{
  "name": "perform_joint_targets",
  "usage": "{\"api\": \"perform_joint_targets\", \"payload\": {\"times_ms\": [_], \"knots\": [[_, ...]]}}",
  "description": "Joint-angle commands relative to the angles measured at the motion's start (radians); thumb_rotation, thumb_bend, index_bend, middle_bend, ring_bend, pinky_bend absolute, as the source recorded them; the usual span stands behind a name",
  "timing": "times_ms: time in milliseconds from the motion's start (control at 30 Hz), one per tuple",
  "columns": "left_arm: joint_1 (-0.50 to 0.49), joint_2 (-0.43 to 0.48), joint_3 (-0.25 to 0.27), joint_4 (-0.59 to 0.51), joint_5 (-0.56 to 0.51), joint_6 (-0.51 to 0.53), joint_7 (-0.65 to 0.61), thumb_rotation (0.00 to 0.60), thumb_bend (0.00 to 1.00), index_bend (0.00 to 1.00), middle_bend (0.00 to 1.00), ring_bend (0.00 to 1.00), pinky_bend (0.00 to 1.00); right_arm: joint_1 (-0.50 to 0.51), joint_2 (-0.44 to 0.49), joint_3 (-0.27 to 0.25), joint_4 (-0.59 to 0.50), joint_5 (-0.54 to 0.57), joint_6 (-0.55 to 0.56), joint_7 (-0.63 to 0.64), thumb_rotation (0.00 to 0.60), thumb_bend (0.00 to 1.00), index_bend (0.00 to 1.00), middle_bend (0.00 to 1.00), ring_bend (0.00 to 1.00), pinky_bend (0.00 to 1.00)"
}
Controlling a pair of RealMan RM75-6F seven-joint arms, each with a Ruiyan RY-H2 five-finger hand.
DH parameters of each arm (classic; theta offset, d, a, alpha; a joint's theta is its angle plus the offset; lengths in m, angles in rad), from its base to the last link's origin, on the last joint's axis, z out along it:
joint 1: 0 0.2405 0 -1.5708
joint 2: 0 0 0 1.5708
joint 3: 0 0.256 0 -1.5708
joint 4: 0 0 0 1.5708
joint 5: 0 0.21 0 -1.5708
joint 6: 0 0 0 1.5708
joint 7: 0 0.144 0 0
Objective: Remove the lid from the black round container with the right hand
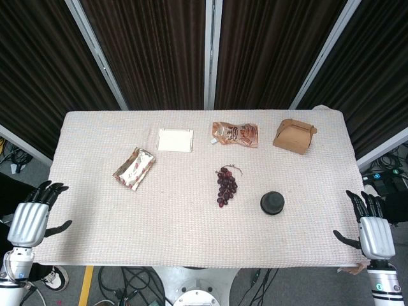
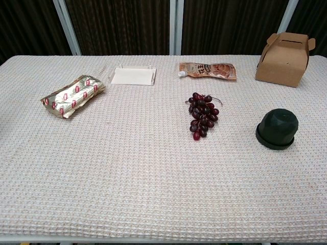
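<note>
The black round container (image 1: 272,203) stands on the table right of centre, its domed lid (image 2: 277,126) seated on a wider base. My right hand (image 1: 370,226) hangs beside the table's right front corner, fingers spread, holding nothing, well apart from the container. Off the left edge my left hand (image 1: 33,213) is likewise open and empty. Neither hand appears in the chest view.
A bunch of dark grapes (image 1: 226,183) lies just left of the container. Behind it stand a brown cardboard box (image 1: 294,136) and an orange pouch (image 1: 236,134). A white napkin holder (image 1: 175,139) and a gold snack packet (image 1: 134,167) lie further left on the woven cloth (image 1: 178,223).
</note>
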Motion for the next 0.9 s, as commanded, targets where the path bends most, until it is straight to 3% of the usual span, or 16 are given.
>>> {"api": "perform_joint_targets", "payload": {"times_ms": [33, 633, 900], "knots": [[0.002, 0.001, 0.001, 0.001, 0.001, 0.002, -0.002, 0.600, 0.04, 0.24, 0.19, 0.12, 0.28, -0.001, 0.002, -0.001, -0.004, 0.001, 0.000, -0.004, 0.600, 0.01, 0.06, 0.14, 0.00, 0.00], [0.003, 0.015, 0.004, 0.000, 0.003, 0.001, -0.017, 0.600, 0.04, 0.24, 0.19, 0.12, 0.28, 0.020, -0.019, 0.000, -0.003, 0.020, -0.054, -0.004, 0.600, 0.01, 0.06, 0.15, 0.00, 0.00], [0.001, 0.007, 0.004, 0.013, 0.002, -0.001, -0.023, 0.600, 0.04, 0.24, 0.19, 0.12, 0.28, 0.082, -0.066, 0.016, 0.025, 0.071, -0.189, 0.053, 0.600, 0.01, 0.06, 0.15, 0.00, 0.00]]}}
